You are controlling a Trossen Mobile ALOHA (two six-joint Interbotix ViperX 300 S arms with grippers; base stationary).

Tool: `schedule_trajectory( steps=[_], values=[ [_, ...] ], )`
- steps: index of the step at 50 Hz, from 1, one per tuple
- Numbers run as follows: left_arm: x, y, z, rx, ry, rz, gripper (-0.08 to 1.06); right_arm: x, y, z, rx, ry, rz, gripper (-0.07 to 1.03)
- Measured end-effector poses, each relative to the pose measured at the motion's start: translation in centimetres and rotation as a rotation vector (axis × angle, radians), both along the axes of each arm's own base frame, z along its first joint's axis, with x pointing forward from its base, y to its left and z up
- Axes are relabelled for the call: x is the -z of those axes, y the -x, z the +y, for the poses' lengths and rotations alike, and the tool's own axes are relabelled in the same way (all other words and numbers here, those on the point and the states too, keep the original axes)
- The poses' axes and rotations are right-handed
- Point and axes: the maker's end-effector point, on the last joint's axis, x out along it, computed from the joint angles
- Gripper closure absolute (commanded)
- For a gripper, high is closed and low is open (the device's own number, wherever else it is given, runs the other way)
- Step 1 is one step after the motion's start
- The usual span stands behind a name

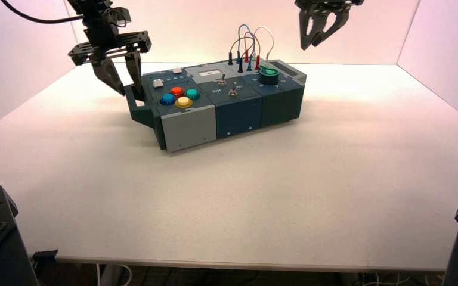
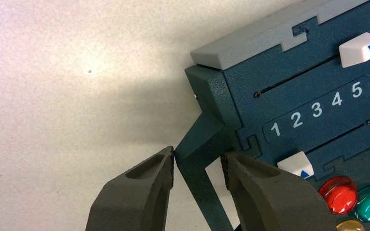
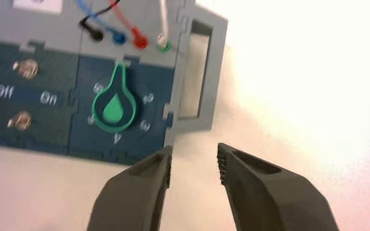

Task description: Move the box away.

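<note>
Tabletop carries box, most of its surface on box's near side; left hand wide, astride box's dark left end handle, not clamped; right hand wide, empty, above and beyond box's right end; moving away looks not yet begun; left: bring right hand to right end handle, then move box, probably.

We see the box sitting angled towards two o'clock on the tabletop.
We make out its dark teal and grey panels, a teal handle at its nine o'clock end, a grey one towards two, four round buttons in red, blue, green and yellow near the teal handle, toggle switches mid-panel, a green knob and looped wires towards one o'clock.
</note>
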Motion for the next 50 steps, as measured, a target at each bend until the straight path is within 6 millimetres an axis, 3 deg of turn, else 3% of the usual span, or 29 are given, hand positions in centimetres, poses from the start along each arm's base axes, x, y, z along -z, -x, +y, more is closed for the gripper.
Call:
schedule_trajectory(
  steps=[9,23,40,50],
  values=[
    [-0.2,-0.1,0.0,0.000,0.000,-0.005,0.46,1.6,-2.2,0.4,0.008,0.000,0.002,0.46],
    [-0.3,0.2,0.0,0.002,0.000,-0.005,0.46,2.5,-4.8,0.7,0.012,-0.002,-0.006,0.49],
    [-0.4,0.2,0.0,0.001,0.000,-0.006,0.46,5.8,-4.5,0.7,0.006,0.016,0.070,0.49],
    [-0.3,0.2,-0.1,0.004,-0.001,-0.006,0.46,6.5,-4.4,0.7,0.005,0.019,0.082,0.49]
  ],
)
